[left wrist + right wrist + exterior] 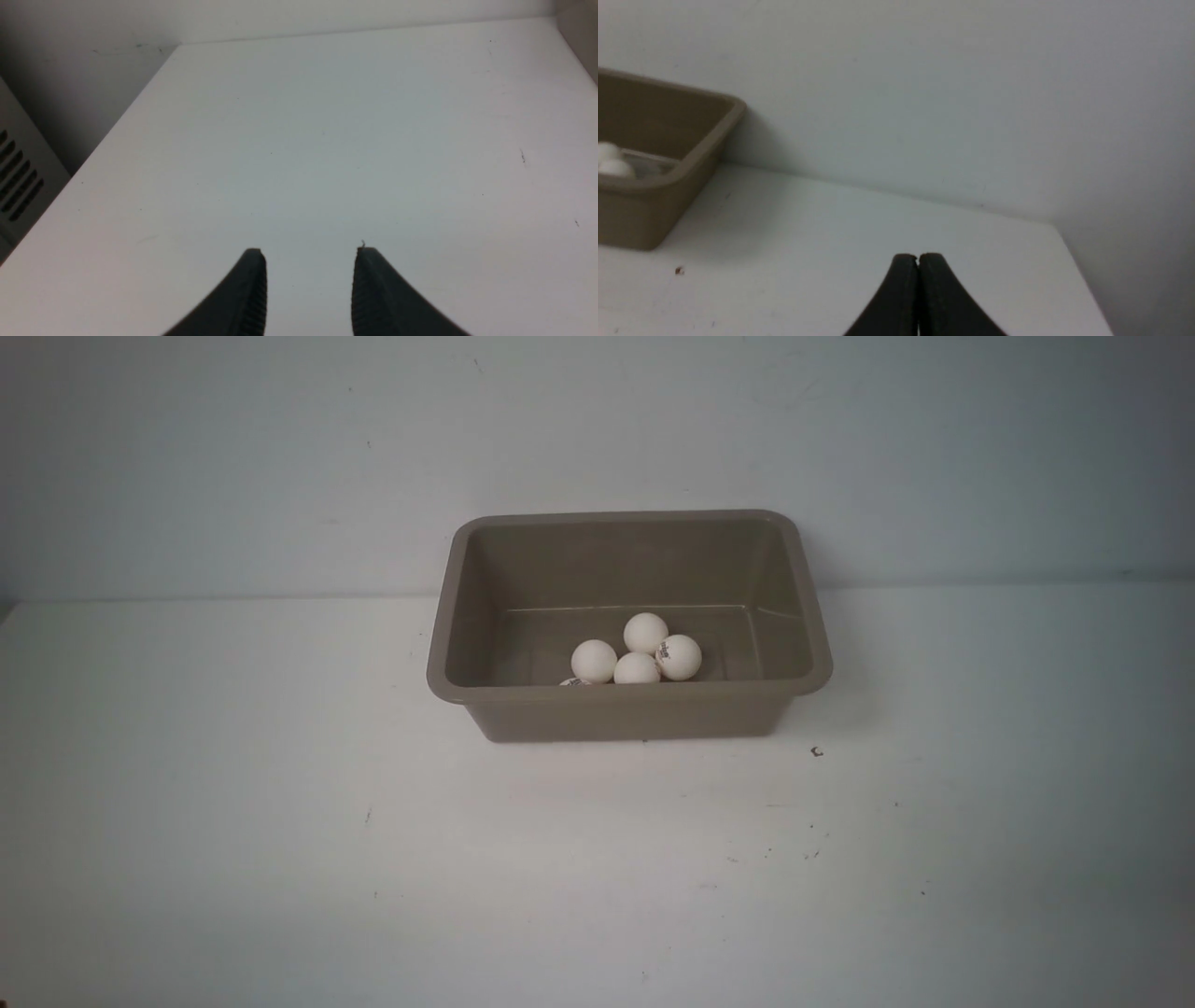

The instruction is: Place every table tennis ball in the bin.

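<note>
The bin (629, 714) sits at the centre of the front view on the white surface (280, 821), against the back wall. The table tennis balls (638, 653) cluster at its near wall (a fifth barely peeks over the rim). The left end effector (310, 254) hangs spread over bare surface, holding nothing; the right end effector (918, 257) is pressed together, empty.
</note>
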